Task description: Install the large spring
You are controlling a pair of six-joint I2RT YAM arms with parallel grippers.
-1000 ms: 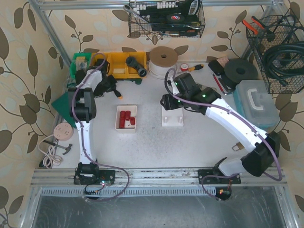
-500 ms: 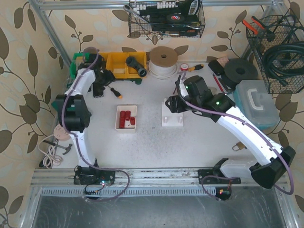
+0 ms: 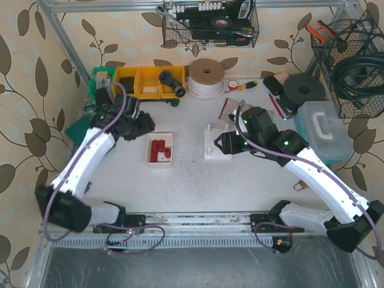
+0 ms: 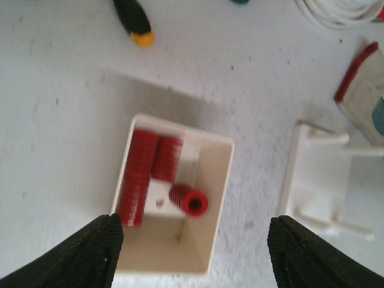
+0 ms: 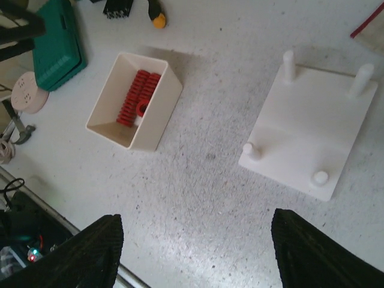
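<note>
The left pincer [image 4: 201, 252] hangs over the bench [image 4: 60, 120] with its two dark fingers [image 4: 84, 252] spread wide and nothing between them. Directly beneath it, slightly toward its left finger, sits a small white tray [image 4: 217, 174]. That tray holds the red springs [image 4: 144, 171], most of them lying side by side along the wall nearest the left finger. One loose spring [image 4: 189, 201] sits close to the middle, tilted so its open end faces up at the pincer. Further ahead of this pincer, on bare bench, lies a screwdriver [image 4: 135, 21] with a black handle and a yellow end. Off beyond its right finger is the white peg plate [image 4: 312, 180], apart from the tray and with no spring on it. The right pincer [image 5: 201, 252] is released too, its fingers standing well apart over speckled bench with nothing gripped. The peg plate lies flat ahead of it on its right-finger side, with two taller pegs on the far edge and two short ones on the near edge, all four bare. The tray of springs lies ahead on its left-finger side, well clear of the plate. Beyond the tray from this pincer are a green case [image 5: 57, 45] and a round wooden disc [image 5: 27, 90] with small holes.
</note>
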